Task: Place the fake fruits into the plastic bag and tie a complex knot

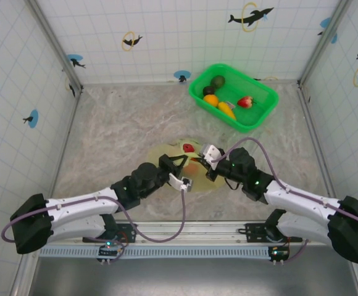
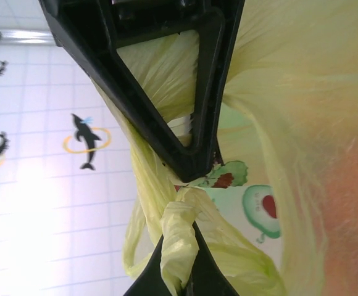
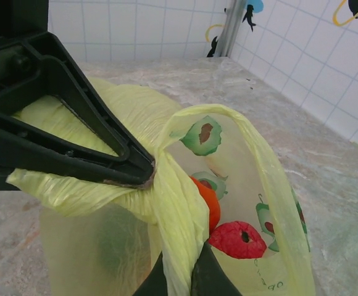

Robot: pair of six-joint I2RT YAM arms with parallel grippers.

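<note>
The pale yellow plastic bag [image 1: 160, 154] stands at the table's middle between both arms. Inside it I see fake fruits: an orange one [image 3: 208, 200], a red one [image 3: 237, 239] and a dark green one [image 3: 120, 246] showing through the film. My left gripper [image 1: 185, 161] is shut on one handle strip [image 2: 179, 246], at the bottom of the left wrist view. My right gripper [image 1: 202, 165] is shut on the other strip [image 3: 179, 234]. The strips bunch together just beyond the left fingertips. The two grippers nearly touch over the bag's mouth.
A bright green basket [image 1: 262, 114] stands at the back right, holding a dark green fruit [image 1: 217, 81], an orange one [image 1: 211, 98], a yellow one [image 1: 226, 110] and a red strawberry [image 1: 245, 102]. Tiled walls close in three sides.
</note>
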